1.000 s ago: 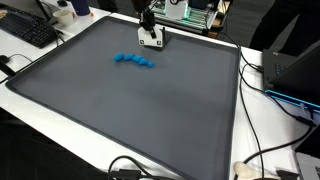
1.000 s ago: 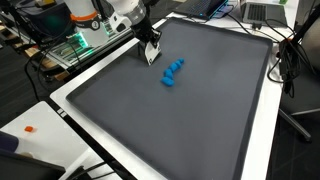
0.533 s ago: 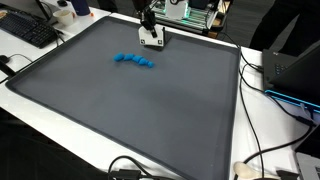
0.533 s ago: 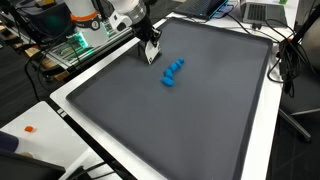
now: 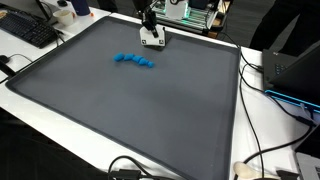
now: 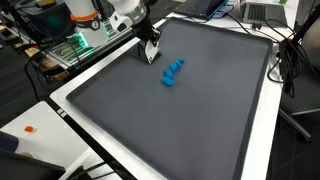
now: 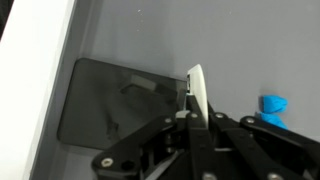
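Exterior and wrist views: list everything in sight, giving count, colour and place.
soft flat mat: one, dark grey, covers most of the table.
table: one, white, under the mat.
lumpy plastic chain: one, blue, on the mat near the claw, apart from it.
computer keyboard: one, black, on the table beyond a mat corner.
small round piece: one, orange, on the table outside the mat.
cables: several, black, on the table beside the mat.
thin flat card: one, white, held in the claw.
claw: one, black, shut on the card, over the mat near its edge.
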